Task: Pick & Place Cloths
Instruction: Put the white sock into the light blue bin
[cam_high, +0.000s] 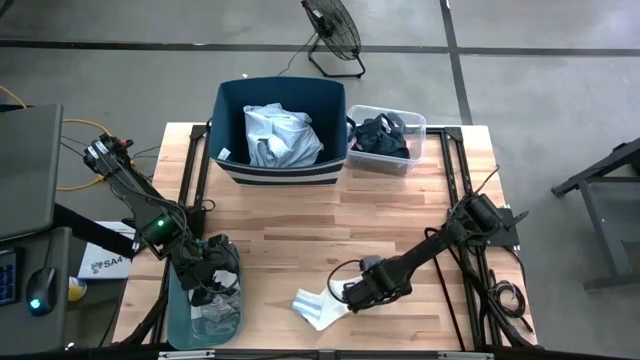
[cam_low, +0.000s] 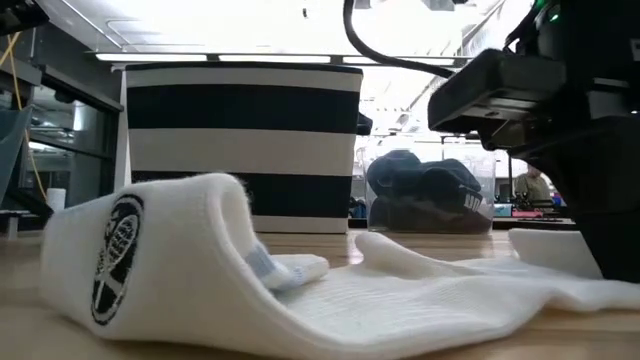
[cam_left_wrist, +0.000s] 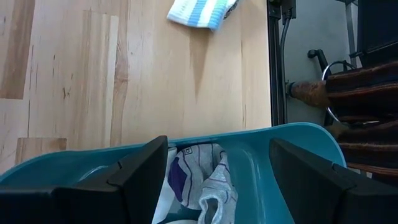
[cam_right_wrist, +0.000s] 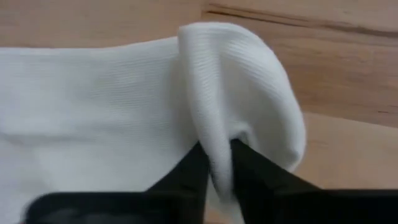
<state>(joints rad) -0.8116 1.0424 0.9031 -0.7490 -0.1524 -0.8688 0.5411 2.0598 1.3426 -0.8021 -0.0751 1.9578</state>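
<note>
A white sock (cam_high: 318, 308) with pale blue stripes lies with its left end curled up on the wood table near its near edge; it fills the low view's foreground (cam_low: 300, 290). My right gripper (cam_high: 350, 297) is at the sock's right end, shut on it (cam_right_wrist: 217, 152). My left gripper (cam_left_wrist: 217, 186) is open over the teal tub (cam_high: 205, 315) at the near left corner, above a grey-and-purple sock (cam_left_wrist: 208, 183) that lies inside; it touches nothing. A light blue shirt (cam_high: 282, 135) lies in the navy bin (cam_high: 232, 100). Dark garments (cam_high: 383, 135) fill a clear box. My right gripper pinches a raised fold (cam_right_wrist: 217, 124) at the white sock's right end between its two fingers (cam_right_wrist: 252, 165). It comes slanting down from the table's right. The fold stands up between the fingertips, and the rest of the sock (cam_right_wrist: 93, 106) lies on the table but for its curled-up left end.
The navy bin with its striped base (cam_low: 240, 140) and the clear box (cam_high: 412, 125) stand at the table's far edge. Bare wood (cam_high: 330, 220) lies between them and the sock. A floor fan (cam_high: 332, 30) stands beyond the table, and a monitor and mouse sit to the left.
</note>
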